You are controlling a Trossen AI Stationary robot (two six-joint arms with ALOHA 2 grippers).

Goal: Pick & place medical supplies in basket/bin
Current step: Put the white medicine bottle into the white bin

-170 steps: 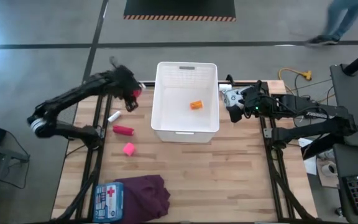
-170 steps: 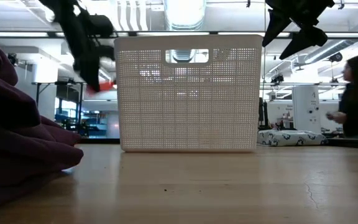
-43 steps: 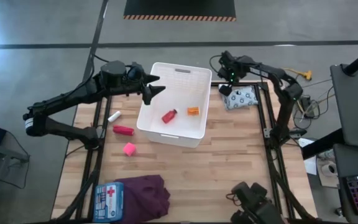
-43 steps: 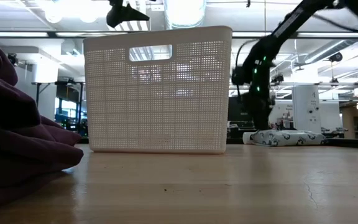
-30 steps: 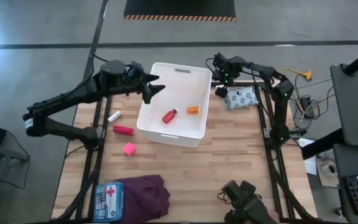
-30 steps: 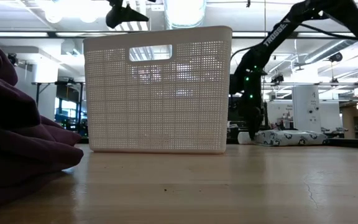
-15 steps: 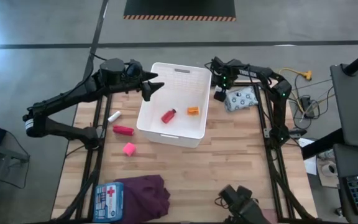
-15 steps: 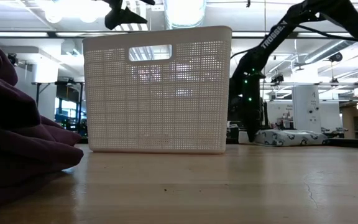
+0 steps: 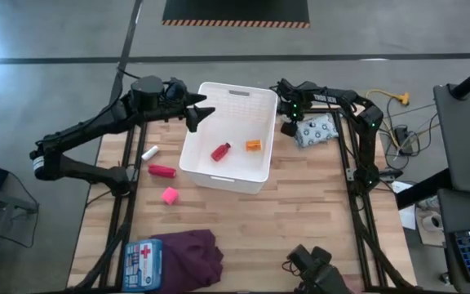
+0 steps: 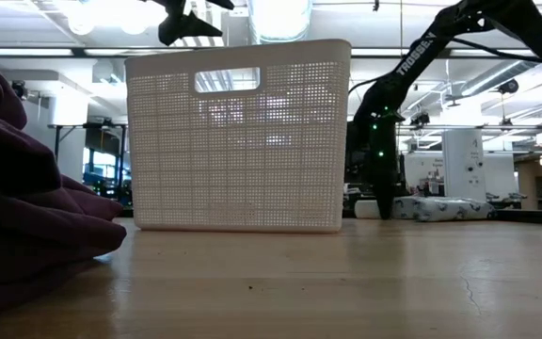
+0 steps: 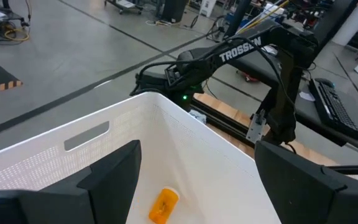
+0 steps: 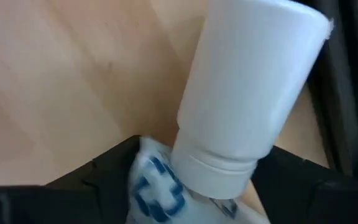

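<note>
Beside the white basket's (image 9: 228,135) far right corner, right claw (image 9: 289,125) down at the white-blue patterned pouch (image 9: 317,129) and a white bottle (image 12: 247,93), fingers spread wide around both. Step in hand: grasping. Next: closing, lifting over the rim. Left claw (image 9: 200,113) open, empty, above the basket.

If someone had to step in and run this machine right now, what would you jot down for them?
Left gripper: open, empty, above the basket's left rim.
Right gripper: down at the white-blue pouch, right of the basket; grip unclear.
Done: small red bottle and orange pill bottle in the basket.
Left on the table: white vial, pink-red tube, pink cube, first-aid pouch by the purple cloth.
</note>
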